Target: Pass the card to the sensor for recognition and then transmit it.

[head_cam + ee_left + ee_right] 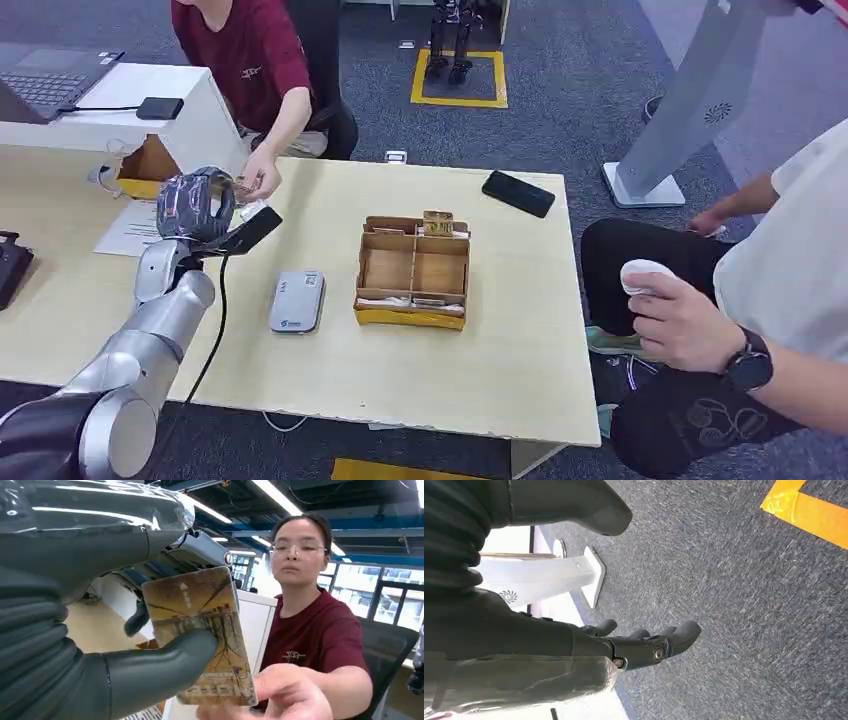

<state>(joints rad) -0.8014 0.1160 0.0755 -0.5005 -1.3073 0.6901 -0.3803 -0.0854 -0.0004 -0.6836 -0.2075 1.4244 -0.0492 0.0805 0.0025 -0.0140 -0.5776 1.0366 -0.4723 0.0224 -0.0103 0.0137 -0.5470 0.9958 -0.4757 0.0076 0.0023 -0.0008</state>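
The left hand point(100, 645) pinches the flat, glossy card point(200, 635) between thumb and fingers; a person's hand point(280, 695) touches the card's far edge. The right hand point(624, 640) hangs over grey carpet point(734, 605), fingers loosely spread, holding nothing.

Wooden table point(480, 370) carries sensor point(297, 301), cardboard organizer point(413, 270), phone point(518, 193).

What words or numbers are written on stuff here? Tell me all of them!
Brown-and-yellow picture card held by the left robot hand: a small white arrow and tiny characters near one edge, too blurred to read.
Dark red shirt of the person: small chest logo, too small to read.
Grey flat card sensor on the table: small marks, unreadable.
White stand: a round swirl sign, no words.
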